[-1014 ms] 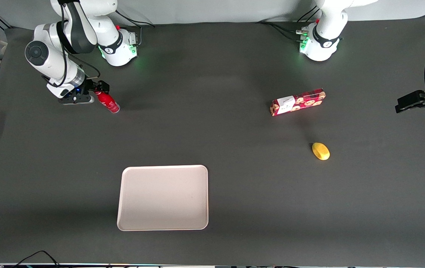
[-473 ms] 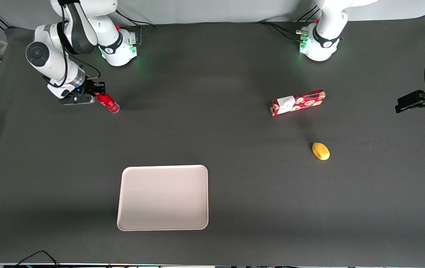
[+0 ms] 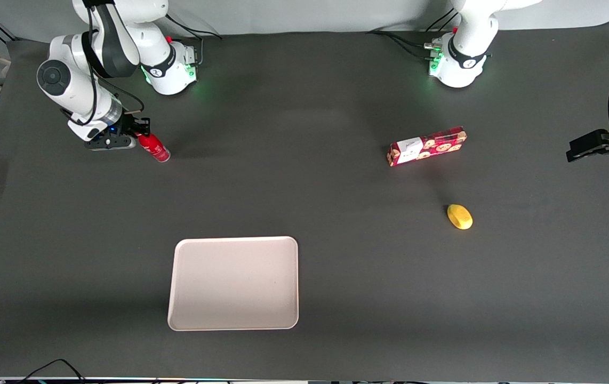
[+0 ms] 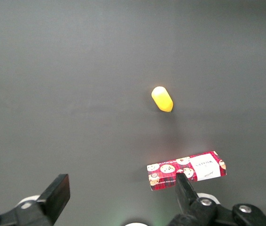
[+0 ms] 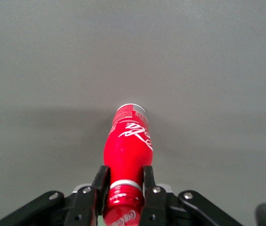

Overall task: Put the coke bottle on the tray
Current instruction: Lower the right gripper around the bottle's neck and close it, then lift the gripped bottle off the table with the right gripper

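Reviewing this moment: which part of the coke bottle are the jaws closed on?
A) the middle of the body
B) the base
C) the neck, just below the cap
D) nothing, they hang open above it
C: in the right wrist view the gripper has its jaws pressed on either side of the coke bottle at the neck, with the wider body and base sticking out past them; the tray lies nearer the front camera, with nothing on it.

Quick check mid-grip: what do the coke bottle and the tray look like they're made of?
Coke bottle, neck clamped in the gripper: glossy red skin with soft highlights, probably plastic, maybe painted metal. Tray, nearer the front camera: matte cream, rounded molded rim, likely plastic or melamine.
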